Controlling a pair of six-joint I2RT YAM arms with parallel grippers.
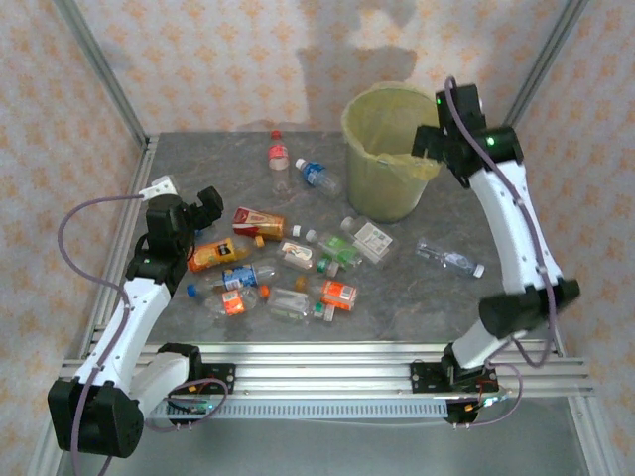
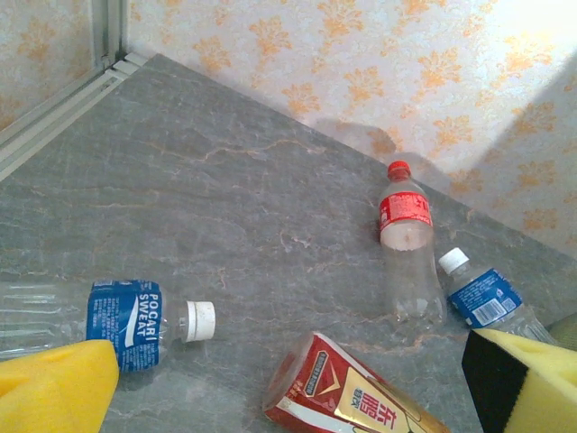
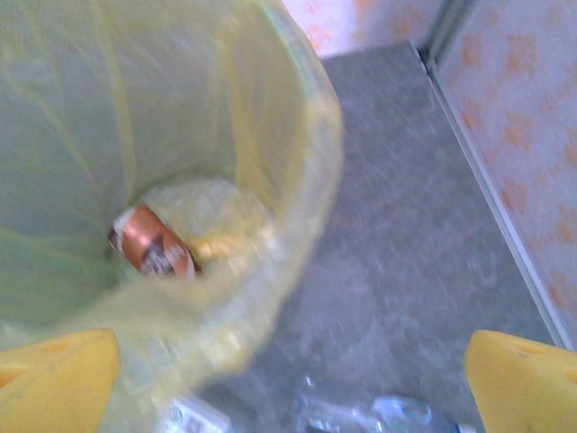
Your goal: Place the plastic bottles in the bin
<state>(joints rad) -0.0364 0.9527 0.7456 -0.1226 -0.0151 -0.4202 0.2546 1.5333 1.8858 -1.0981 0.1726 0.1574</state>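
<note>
The yellow-green bin (image 1: 390, 149) stands at the back of the grey table; from the right wrist I look down its bagged wall (image 3: 135, 135) at a brown can (image 3: 151, 242) on its bottom. My right gripper (image 1: 437, 144) hangs open and empty over the bin's right rim (image 3: 288, 388). My left gripper (image 1: 203, 213) is open and empty above a red-and-gold bottle (image 2: 352, 392) lying between its yellow pads (image 2: 54, 388). A Pocari Sweat bottle (image 2: 126, 325), a red-capped bottle (image 2: 407, 244) and a blue-labelled bottle (image 2: 487, 298) lie around it. Several more bottles (image 1: 317, 268) are scattered mid-table.
One clear bottle (image 1: 448, 258) lies alone right of the cluster, below the bin. Metal frame posts and papered walls close the table on the left (image 2: 54, 108), right and back. An aluminium rail (image 1: 327, 372) runs along the near edge.
</note>
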